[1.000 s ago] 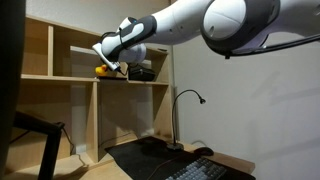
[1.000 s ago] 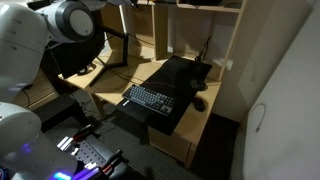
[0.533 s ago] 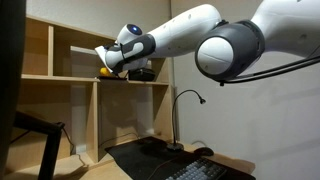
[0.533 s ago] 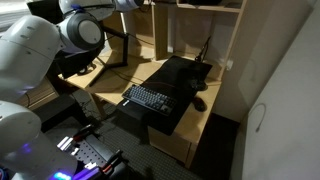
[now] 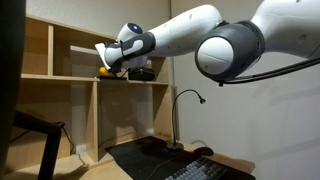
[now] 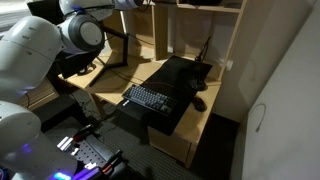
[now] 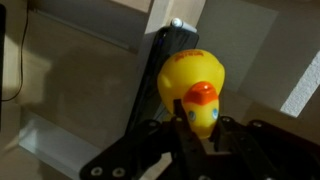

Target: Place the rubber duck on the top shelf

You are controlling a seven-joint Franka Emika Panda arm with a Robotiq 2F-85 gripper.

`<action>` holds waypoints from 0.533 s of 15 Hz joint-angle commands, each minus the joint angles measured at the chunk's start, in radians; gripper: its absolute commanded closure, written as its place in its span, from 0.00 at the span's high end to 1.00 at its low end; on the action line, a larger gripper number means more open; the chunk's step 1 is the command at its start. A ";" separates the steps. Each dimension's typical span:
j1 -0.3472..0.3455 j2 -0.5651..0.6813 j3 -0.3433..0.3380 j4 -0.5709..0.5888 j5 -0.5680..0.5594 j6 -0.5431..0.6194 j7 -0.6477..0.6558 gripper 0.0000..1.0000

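The rubber duck [image 7: 192,90] is yellow with an orange beak and fills the middle of the wrist view, held between my gripper's [image 7: 195,135] black fingers, which are shut on it. In an exterior view the duck [image 5: 103,71] shows as a small yellow spot at the gripper [image 5: 108,67], right at the front of the top shelf [image 5: 70,76], a pale plywood cubby tier. The arm reaches in from the right. Beneath the duck lies a dark flat object [image 7: 160,75].
A dark object [image 5: 141,73] sits on the top shelf beside the gripper. A black gooseneck lamp [image 5: 175,146] stands on the desk below. A keyboard [image 6: 150,99] lies on a black mat [image 6: 178,75], with a mouse just off its edge. Taller compartments [image 5: 125,120] lie beneath.
The arm shifted between one second and half a second ago, keeping the duck at the shelf front. Since then nothing has visibly moved.
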 commanded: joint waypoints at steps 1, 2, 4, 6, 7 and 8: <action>-0.028 0.039 0.057 0.069 0.046 -0.022 0.009 0.06; -0.030 0.039 0.059 0.070 0.050 -0.023 0.018 0.06; -0.030 0.041 0.060 0.069 0.051 -0.029 0.036 0.06; -0.029 0.042 0.052 0.066 0.043 -0.035 0.060 0.06; -0.028 0.043 0.047 0.066 0.040 -0.035 0.072 0.06; -0.028 0.040 0.047 0.064 0.039 -0.044 0.081 0.06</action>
